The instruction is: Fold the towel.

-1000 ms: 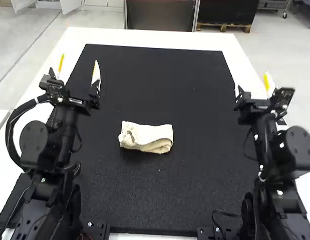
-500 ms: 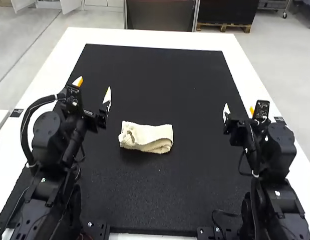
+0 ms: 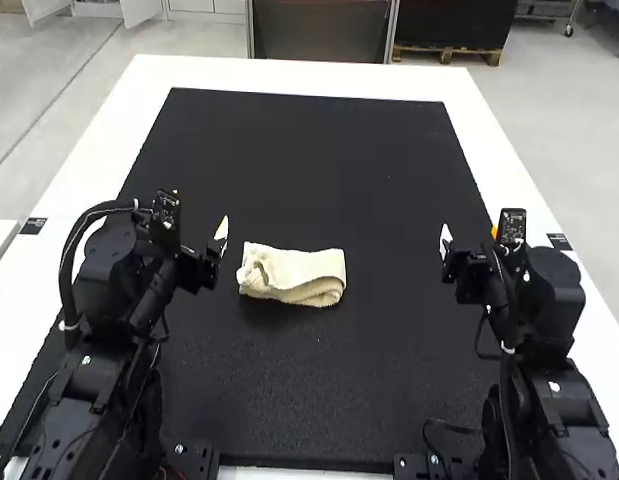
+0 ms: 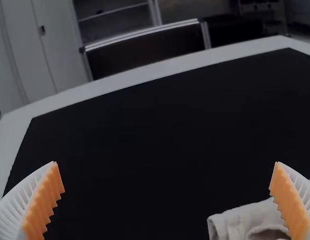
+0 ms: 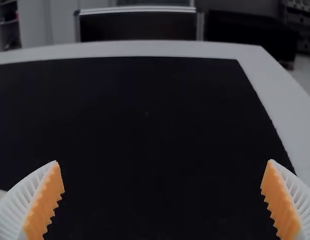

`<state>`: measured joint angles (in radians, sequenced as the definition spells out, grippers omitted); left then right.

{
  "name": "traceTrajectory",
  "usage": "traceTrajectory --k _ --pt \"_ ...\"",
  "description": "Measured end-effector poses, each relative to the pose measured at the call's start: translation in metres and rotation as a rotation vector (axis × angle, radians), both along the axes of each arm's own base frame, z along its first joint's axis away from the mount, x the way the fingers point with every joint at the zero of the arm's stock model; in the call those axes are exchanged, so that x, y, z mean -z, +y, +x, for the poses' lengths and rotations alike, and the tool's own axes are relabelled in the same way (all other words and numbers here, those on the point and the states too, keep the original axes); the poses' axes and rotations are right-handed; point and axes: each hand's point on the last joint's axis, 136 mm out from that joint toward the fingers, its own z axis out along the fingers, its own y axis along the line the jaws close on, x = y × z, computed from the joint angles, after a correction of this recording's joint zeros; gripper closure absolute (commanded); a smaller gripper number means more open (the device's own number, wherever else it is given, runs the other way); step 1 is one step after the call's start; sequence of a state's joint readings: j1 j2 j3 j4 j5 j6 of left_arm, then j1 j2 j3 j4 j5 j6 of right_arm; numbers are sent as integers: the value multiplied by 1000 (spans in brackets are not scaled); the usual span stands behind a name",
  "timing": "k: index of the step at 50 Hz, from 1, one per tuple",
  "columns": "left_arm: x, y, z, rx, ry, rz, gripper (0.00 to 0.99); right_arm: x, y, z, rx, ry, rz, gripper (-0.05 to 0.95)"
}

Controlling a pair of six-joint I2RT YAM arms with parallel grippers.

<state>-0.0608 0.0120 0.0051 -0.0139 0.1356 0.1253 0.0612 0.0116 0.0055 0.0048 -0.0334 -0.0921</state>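
Cream towel lies folded into a compact strip, just right of the fingers of the left gripper, well apart from those of the right gripper. Both pairs stand wide apart. Black mat spans the broad gap between them and stretches far ahead, edged by white desk.

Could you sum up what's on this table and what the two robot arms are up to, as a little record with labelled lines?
Towel: cream, layered into a small bundle, its left end rumpled in the high view
Lying on: black mat
Under the mat: white table
Left gripper: open, empty, left of the towel
Right gripper: open, empty, right of the towel, farther off
Held: nothing
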Motion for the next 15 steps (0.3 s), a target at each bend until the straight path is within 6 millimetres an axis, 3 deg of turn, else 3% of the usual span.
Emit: traceTrajectory --k 15 --pt "1 0 0 1 -2 31 30 0 0 0 -4 0 -10 -11"
